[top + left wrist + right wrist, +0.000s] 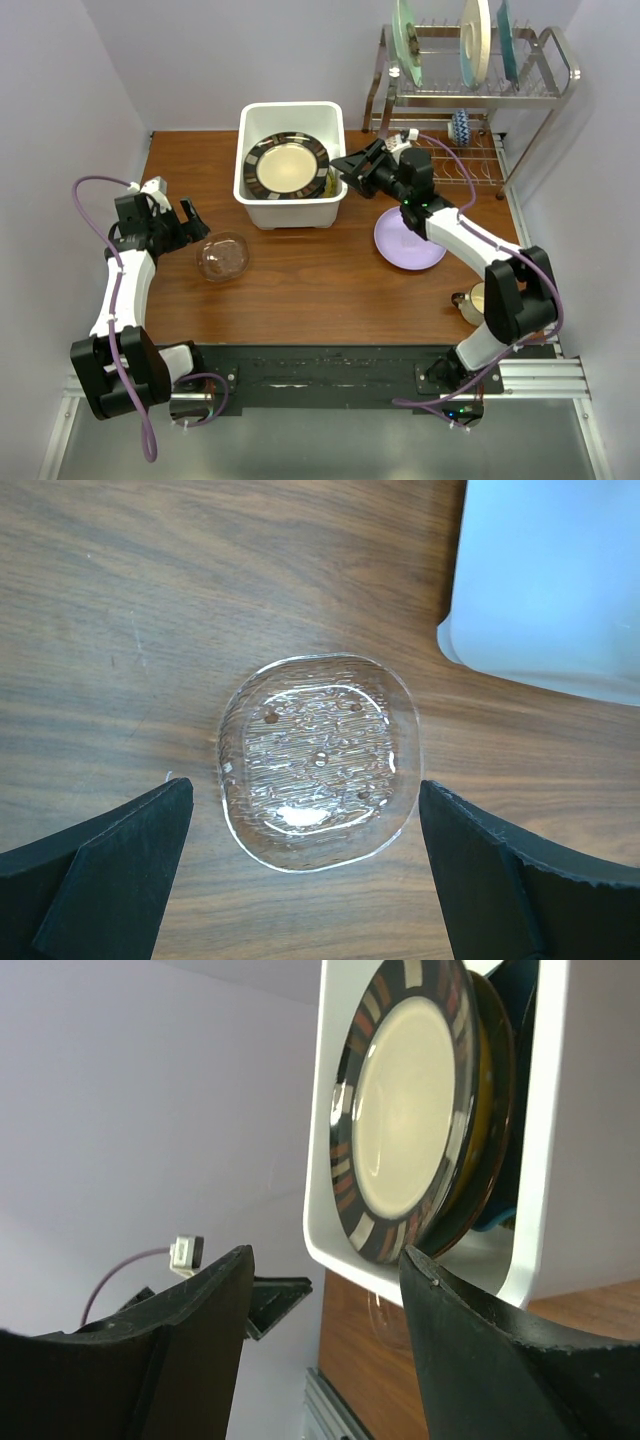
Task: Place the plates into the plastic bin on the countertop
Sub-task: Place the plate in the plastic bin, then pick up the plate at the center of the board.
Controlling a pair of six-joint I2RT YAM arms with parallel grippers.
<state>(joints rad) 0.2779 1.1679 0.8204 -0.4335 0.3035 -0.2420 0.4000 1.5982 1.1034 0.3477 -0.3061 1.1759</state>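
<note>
though left gripper (305,792) and right gripper (327,1255) gape empty, the striped plate (286,167) mostly hides lower plates (488,1130).

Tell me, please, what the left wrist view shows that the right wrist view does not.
Only the left wrist view: the whole clear glass plate seen from above, flat on the countertop between the open left fingers. Only the right wrist view: the striped plate stacked on others inside the plastic bin, plus the right fingers. Both: the bin's white wall and the wooden countertop.
</note>
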